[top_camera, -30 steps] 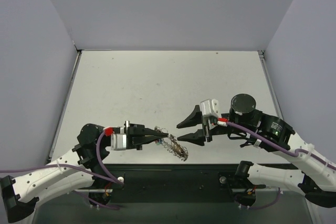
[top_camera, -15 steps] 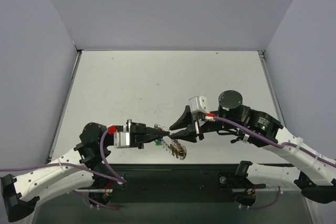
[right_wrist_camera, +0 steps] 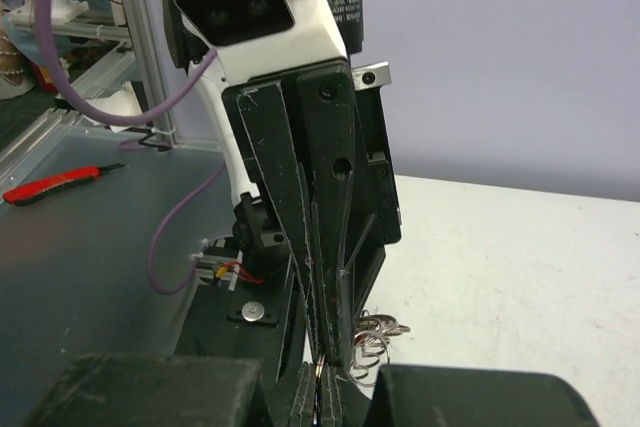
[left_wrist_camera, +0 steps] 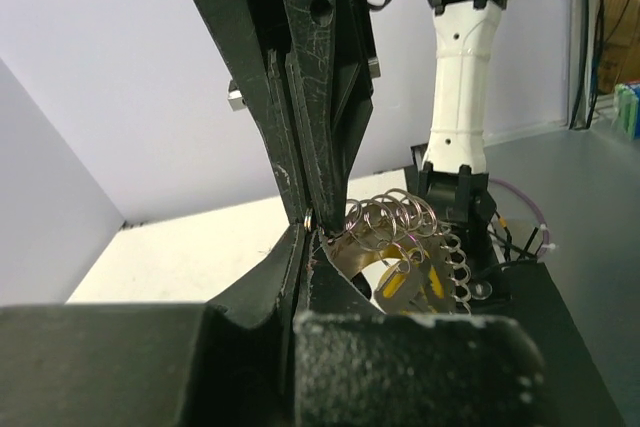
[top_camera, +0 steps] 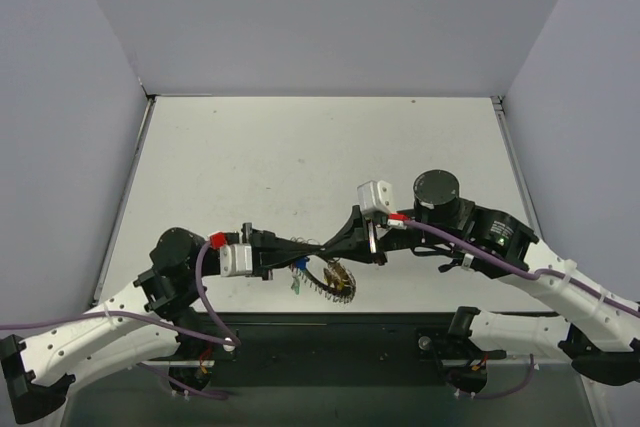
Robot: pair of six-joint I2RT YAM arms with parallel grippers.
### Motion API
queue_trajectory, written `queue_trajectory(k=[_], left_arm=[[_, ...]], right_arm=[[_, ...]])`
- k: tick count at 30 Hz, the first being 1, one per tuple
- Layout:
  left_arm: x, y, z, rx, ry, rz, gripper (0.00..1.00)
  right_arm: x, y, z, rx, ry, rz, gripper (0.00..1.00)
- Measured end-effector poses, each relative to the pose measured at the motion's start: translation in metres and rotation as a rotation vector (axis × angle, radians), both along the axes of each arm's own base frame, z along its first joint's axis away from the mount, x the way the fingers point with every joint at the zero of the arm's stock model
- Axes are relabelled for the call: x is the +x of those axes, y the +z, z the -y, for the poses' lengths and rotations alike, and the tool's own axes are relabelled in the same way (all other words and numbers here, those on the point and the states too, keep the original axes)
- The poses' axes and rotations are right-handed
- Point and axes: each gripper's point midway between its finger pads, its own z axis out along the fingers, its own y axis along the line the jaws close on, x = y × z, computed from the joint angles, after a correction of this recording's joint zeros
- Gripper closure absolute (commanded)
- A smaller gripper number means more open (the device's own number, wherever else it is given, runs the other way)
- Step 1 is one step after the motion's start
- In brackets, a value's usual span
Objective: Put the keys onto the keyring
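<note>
Keyring (top_camera: 331,283) hangs in the air below the point where the two hands meet, over the near part of the tabletop (top_camera: 300,147) and not resting on it.

Left hand (top_camera: 310,246): fingers pressed together, clamped on the rim of the keyring, whose coils spread out just beyond the tips in the left wrist view.

Right hand (top_camera: 326,244): fingers pressed together, tips touching the left hand's tips at the same spot. Whether it pinches the rim, a key, or nothing cannot be told.

Status of the keys:
- yellow key (left_wrist_camera: 400,285) lies within the coils and looks threaded.
- green key (top_camera: 296,288) and blue key (top_camera: 302,264) dangle beside the rim; their attachment is too small to confirm.
- A red key is not visible in any view.

Assessment: the task appears to be under way, not finished. At least one key seems mounted. Remaining work is probably to open the coil at the pinch point and feed on any key not yet threaded.
</note>
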Motion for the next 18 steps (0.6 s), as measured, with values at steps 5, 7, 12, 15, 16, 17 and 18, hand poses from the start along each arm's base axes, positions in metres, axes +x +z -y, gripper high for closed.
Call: queue_trajectory(k=[5, 7, 12, 15, 16, 17, 18], left_arm=[[0.008, 0.012, -0.004, 0.07, 0.056, -0.021, 0.58], [0.011, 0.025, -0.008, 0.071, 0.087, -0.012, 0.5], [0.014, 0.052, -0.025, 0.091, 0.159, -0.012, 0.41], [0.016, 0.062, -0.031, 0.131, 0.184, -0.03, 0.41], [0.016, 0.065, -0.031, 0.147, 0.187, -0.039, 0.41], [0.017, 0.067, -0.03, 0.171, 0.189, -0.052, 0.42], [0.019, 0.066, -0.028, 0.203, 0.19, -0.069, 0.43]], right_arm=[[0.008, 0.009, -0.002, -0.019, -0.034, 0.01, 1.0], [0.011, 0.006, 0.0, -0.049, -0.049, 0.002, 1.0], [0.015, -0.012, 0.006, -0.151, -0.075, -0.022, 1.0], [0.017, -0.018, 0.008, -0.193, -0.084, -0.027, 1.0], [0.017, -0.019, 0.009, -0.202, -0.086, -0.026, 1.0], [0.017, -0.018, 0.01, -0.209, -0.086, -0.025, 1.0], [0.017, -0.017, 0.011, -0.213, -0.087, -0.024, 1.0]])
